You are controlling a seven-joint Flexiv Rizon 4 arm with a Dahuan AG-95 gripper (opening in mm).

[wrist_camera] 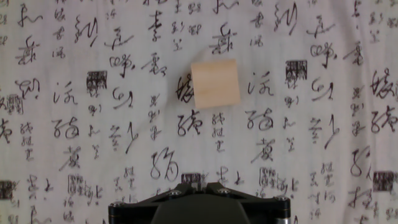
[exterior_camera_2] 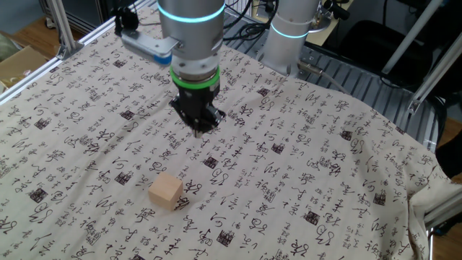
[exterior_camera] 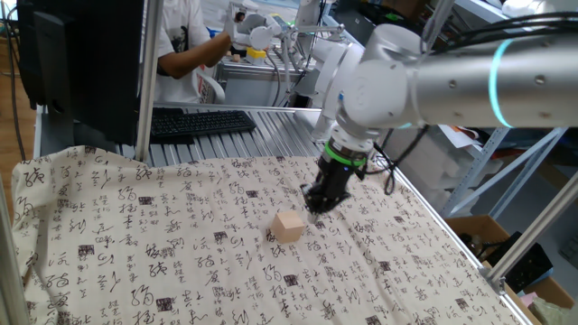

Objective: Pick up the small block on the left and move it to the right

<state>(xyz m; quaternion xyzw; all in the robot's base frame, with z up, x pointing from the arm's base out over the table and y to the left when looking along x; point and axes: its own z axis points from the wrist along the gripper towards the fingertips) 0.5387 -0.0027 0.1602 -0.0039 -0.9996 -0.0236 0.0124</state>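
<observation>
I see the small block (exterior_camera: 288, 227) sitting flat on the calligraphy-printed cloth (exterior_camera_2: 325, 166) over the worktop, a cube with no long axis, its edges turned slightly askew in the hand view. My gripper (exterior_camera_2: 200, 124) hangs just beside it, clear of it; its fingers look drawn together.

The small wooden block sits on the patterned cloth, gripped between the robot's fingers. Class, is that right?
Not quite. The small wooden block does sit on the patterned cloth, but it is not gripped: the gripper is apart from it, with bare cloth between them. The other fixed view shows the gap plainly.
</observation>
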